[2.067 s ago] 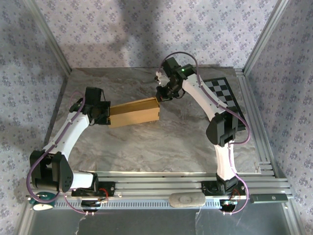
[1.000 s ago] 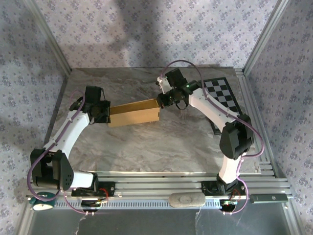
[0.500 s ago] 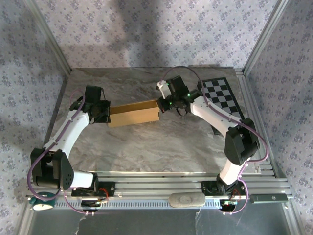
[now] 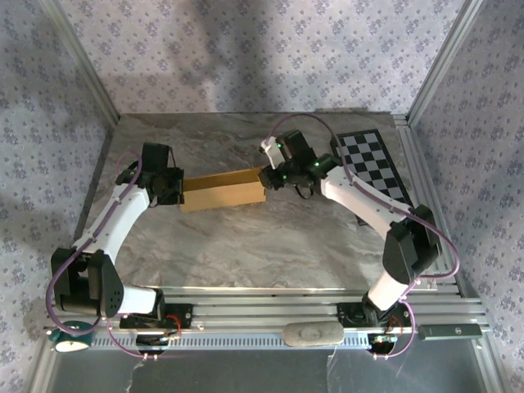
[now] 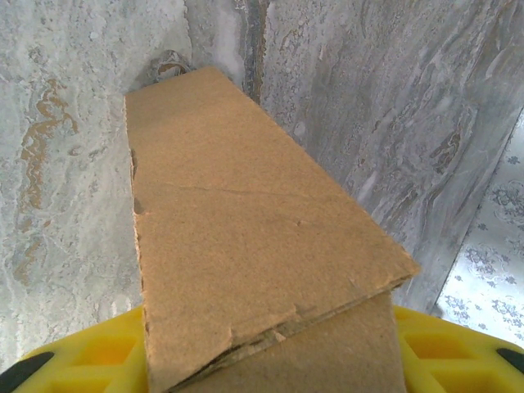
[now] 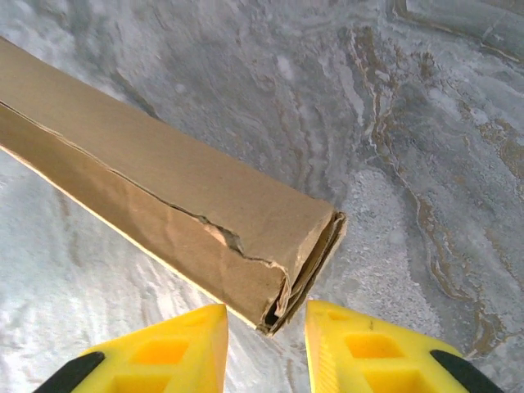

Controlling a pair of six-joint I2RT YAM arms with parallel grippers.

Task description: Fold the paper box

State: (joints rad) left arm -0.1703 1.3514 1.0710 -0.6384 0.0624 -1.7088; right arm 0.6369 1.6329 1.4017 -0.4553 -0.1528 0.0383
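- The paper box (image 4: 223, 190), folded up into a long, open-topped tan shape, lies across the middle of the counter (image 4: 270, 246), nearer its far edge.
- The left end effector (image 4: 173, 190) is clamped on its left end.
- The right end effector (image 6: 266, 327) stands released, with a finger on either side of the torn right-end corner.
- My advice: catch a single layer there and lift gently, so the tear doesn't run.
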